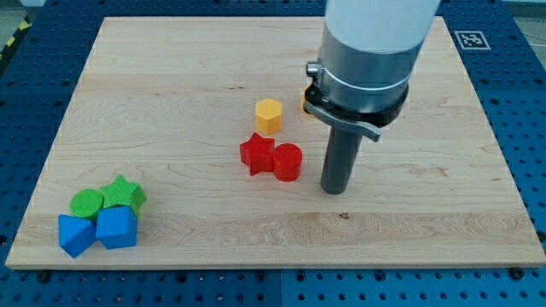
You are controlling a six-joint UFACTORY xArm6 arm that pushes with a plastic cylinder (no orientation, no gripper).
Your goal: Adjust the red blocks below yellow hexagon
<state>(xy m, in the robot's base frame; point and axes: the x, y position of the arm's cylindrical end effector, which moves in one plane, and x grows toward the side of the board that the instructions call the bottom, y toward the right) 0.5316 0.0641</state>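
Tip (336, 191) on the board, right of centre, just right of red cylinder (287, 162); red star (256, 153) touching it, both below yellow hexagon (268, 114); no fingers, plain rod

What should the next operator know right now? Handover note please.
Tool: my tip rests on the board, right of the red cylinder, a small gap between them, touching nothing.
Red star and red cylinder sit side by side, touching, just below the yellow hexagon.
An orange block is mostly hidden behind the arm.
Green and blue blocks are clustered at the view's bottom left, uninvolved.
Done: reds already lie below the hexagon.
Left: perhaps a slight nudge to centre them; judge before pushing.
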